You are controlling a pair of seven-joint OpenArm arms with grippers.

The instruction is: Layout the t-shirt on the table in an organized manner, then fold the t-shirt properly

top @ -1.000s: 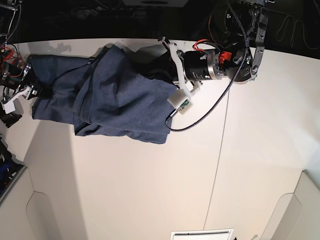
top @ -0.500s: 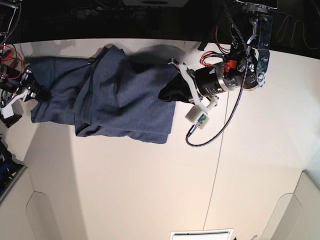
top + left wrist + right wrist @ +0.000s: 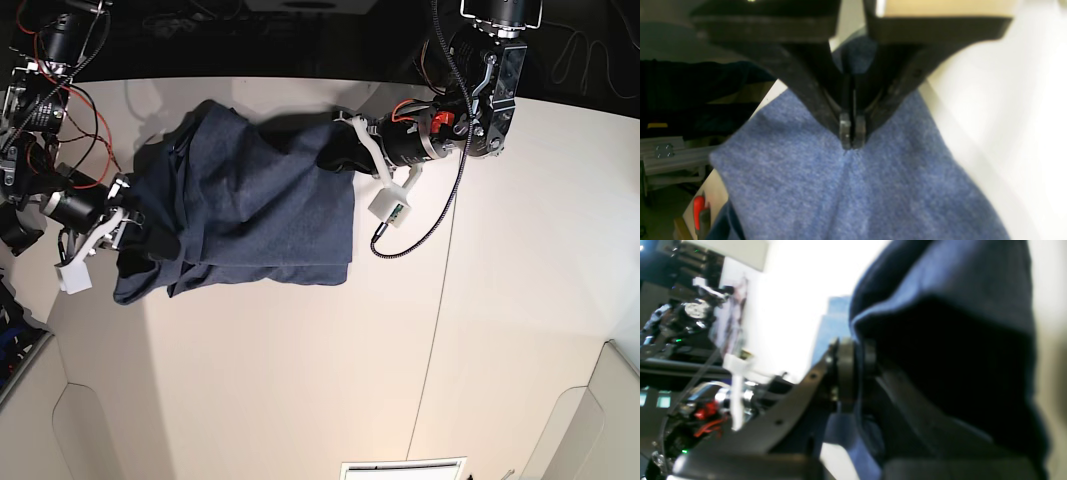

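Note:
The slate-blue t-shirt (image 3: pixel 250 205) lies bunched and wrinkled on the far left half of the white table (image 3: pixel 250 380), with no lettering showing. My left gripper (image 3: pixel 337 150) is at the shirt's far right corner. In the left wrist view its tips (image 3: pixel 850 138) are pressed together on a pinch of blue fabric (image 3: pixel 853 190). My right gripper (image 3: pixel 125 208) is at the shirt's left edge. In the right wrist view its pads (image 3: pixel 845 373) clamp a fold of the shirt (image 3: pixel 940 290), which drapes dark over the fingers.
Raised white corner panels stand at the near left (image 3: pixel 60 420) and near right (image 3: pixel 600 420). A white card (image 3: pixel 405 468) lies at the near edge. A black cable (image 3: pixel 420 225) loops off the left wrist onto the table. Wiring and hardware (image 3: pixel 30 90) crowd the far left edge.
My right gripper has closed on the shirt's left edge and carried it inward and toward the near side, so the shirt is narrower. My left gripper has shifted back toward the far edge.

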